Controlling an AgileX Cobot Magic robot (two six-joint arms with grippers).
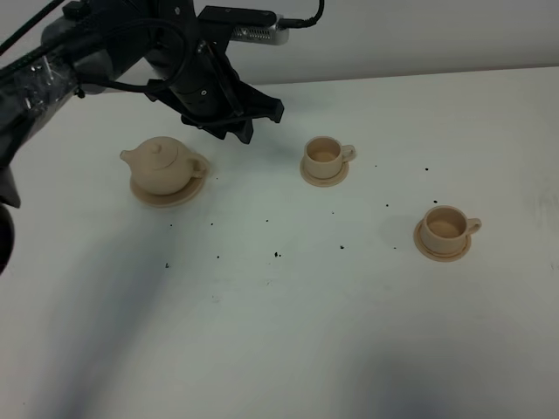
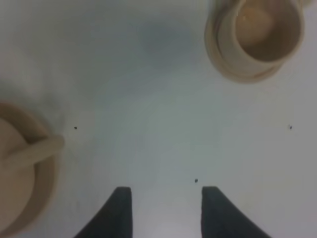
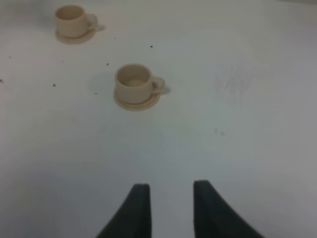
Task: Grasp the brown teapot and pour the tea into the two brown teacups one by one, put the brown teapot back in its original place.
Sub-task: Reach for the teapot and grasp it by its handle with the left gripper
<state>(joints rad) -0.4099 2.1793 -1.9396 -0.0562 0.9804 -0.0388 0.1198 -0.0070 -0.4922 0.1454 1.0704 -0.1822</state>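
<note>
My left pincer (image 2: 166,192) is spread wide and grasps nothing. It hangs over the desk (image 1: 288,332) just beside the brown teapot (image 1: 162,163), on its handle side. The teapot stands upright with its lid (image 1: 157,147) on, upon the wide saucer (image 1: 166,202). On the other side of my pincer from the teapot is the first teacup (image 1: 325,157) on its small saucer (image 1: 325,182). The second teacup (image 1: 445,227) is farther off. My right pincer (image 3: 168,191) is also parted and empty, over the desk.

Looking like a robotics lab bench: bare white table (image 1: 288,349) spreading around the teapot (image 1: 162,164), plain pale wall (image 1: 437,35) rising behind it, cabled black robot arm (image 1: 96,61) hanging above it
</note>
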